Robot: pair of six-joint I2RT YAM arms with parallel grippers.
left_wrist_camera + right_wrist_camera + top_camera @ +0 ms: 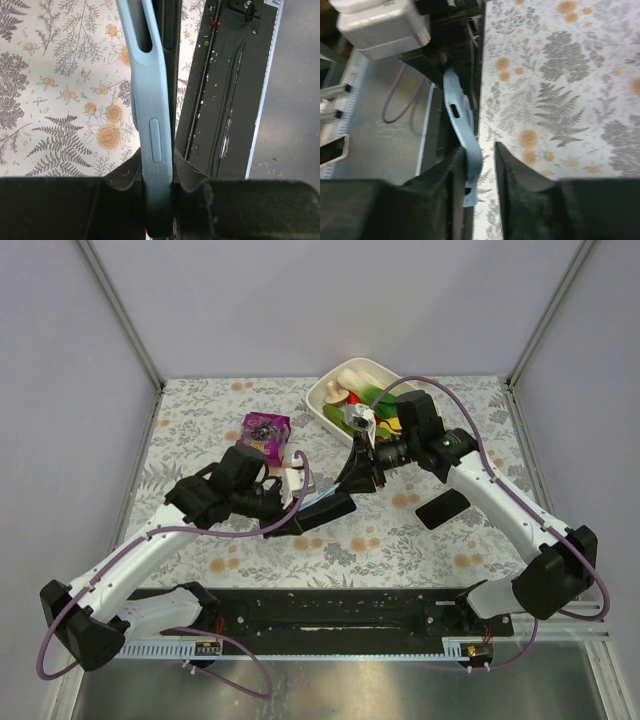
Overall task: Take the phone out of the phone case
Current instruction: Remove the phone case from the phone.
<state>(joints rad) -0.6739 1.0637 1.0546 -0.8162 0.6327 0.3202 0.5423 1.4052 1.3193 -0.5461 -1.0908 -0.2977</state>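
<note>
left end effector (158,172) clamped on blue phone case (148,85); right end effector (481,167) part-open, case tip loose between its jaws.

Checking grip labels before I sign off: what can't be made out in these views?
- Left wrist: the left hand clamps the case edge-on. The phone is only a dark sliver, and both are cut off by the top edge.
- Right wrist: blurred. The case lip sits between the fingers of the right hand; contact unclear.
- Top view: both hands mostly cover the case, so how far the phone is out cannot be read.
- Bin: contents too small, top view.
</note>
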